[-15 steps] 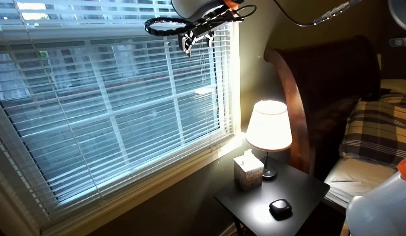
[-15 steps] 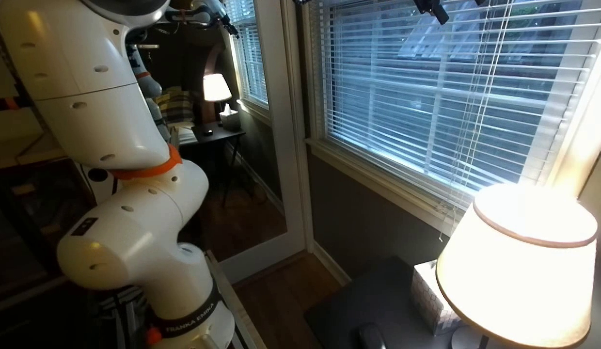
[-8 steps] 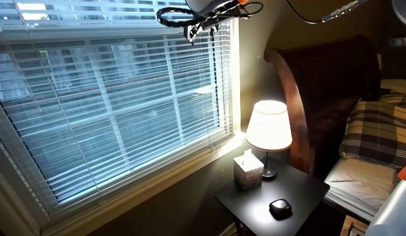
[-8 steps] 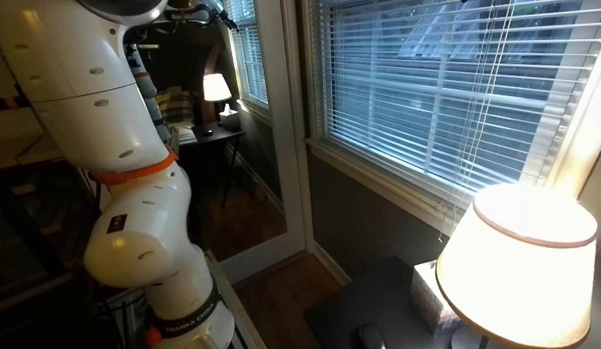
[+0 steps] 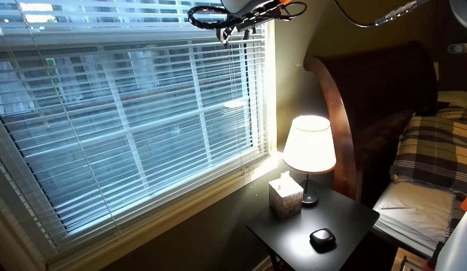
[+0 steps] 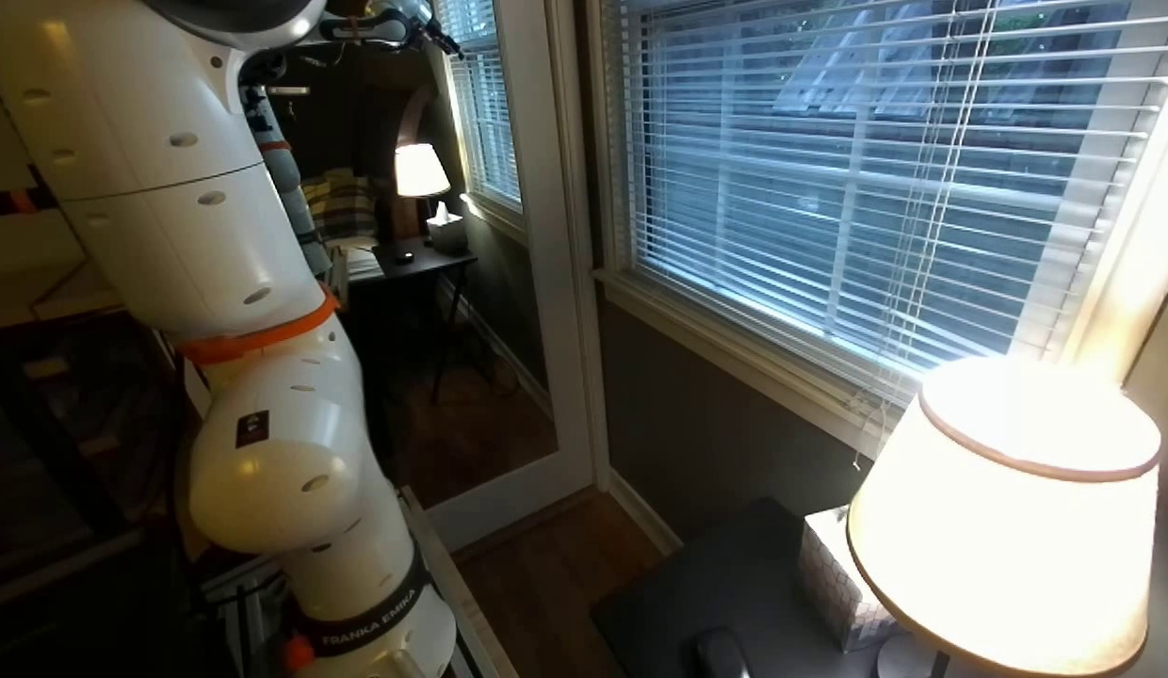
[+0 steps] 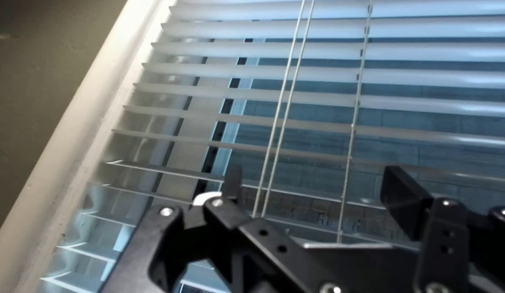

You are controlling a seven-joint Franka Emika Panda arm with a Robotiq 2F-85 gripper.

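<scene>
My gripper [image 7: 316,189] is open, with its black fingers wide apart and nothing held. It hangs in front of the white window blinds [image 7: 440,29], near the window's upper right part in an exterior view [image 5: 236,39]. In the wrist view two thin pull cords [image 7: 272,132] and a ladder cord [image 7: 345,180] show between the fingers. I cannot tell how far behind the fingertips they are. Another exterior view shows the blinds [image 6: 829,174] and the white arm [image 6: 170,235]; there the gripper shows only as a small reflection in a mirror.
A lit lamp [image 5: 310,145], a tissue box [image 5: 285,201] and a small black rounded object [image 5: 322,237] stand on a black side table [image 5: 344,216]. A dark wooden headboard [image 5: 376,82] and bed are at the right. A mirror door's frame [image 6: 573,282] stands beside the window.
My gripper has moved up and slightly right in an exterior view, and has left the top of another. The arm's elbow and upper links have shifted. The gripper stays open.
</scene>
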